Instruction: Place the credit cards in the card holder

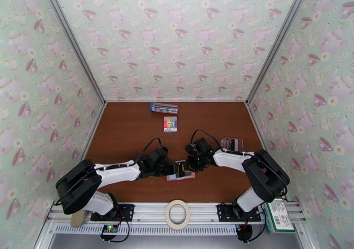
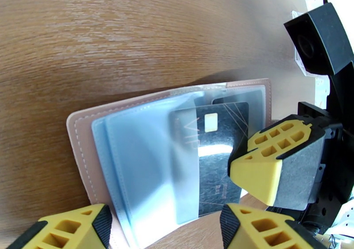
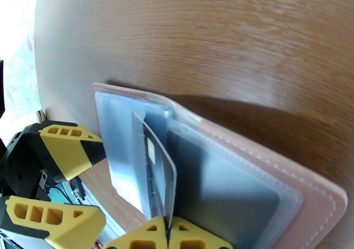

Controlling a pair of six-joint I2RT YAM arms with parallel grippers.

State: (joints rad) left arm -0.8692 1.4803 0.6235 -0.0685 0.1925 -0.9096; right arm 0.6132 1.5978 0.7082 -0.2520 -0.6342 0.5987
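We found the card holder (image 1: 180, 175) lying open on the brown table (image 1: 128, 132), near the front edge and between the two arms. It lay pink cover down, with its grey-blue and frosted sleeves fanned upward.

The right hand (image 3: 168, 233) was closed, its yellow fingertips pinched together on the lower edge of the dark grey credit card (image 3: 155, 168). In the right wrist view that card stood nearly on edge between two clear sleeves in the middle of the holder. In the left wrist view the same card showed its pale chip, and a frosted sleeve covered its left part. The right hand's finger pressed against its right side.

The left hand (image 2: 163, 222) was open, its fingers spread wide on either side of the holder's near edge and gripping nothing. One finger (image 3: 66, 144) lay close against the holder's outer rim, but we could not tell whether it touched.

A small clear plastic box sat just behind the right forearm, well apart from the holder. Farther back lay a pack of coloured markers (image 1: 170, 124) and, near the rear wall, a clear pen box (image 1: 164, 108). A roll of tape (image 1: 177, 214) rested on the front rail.
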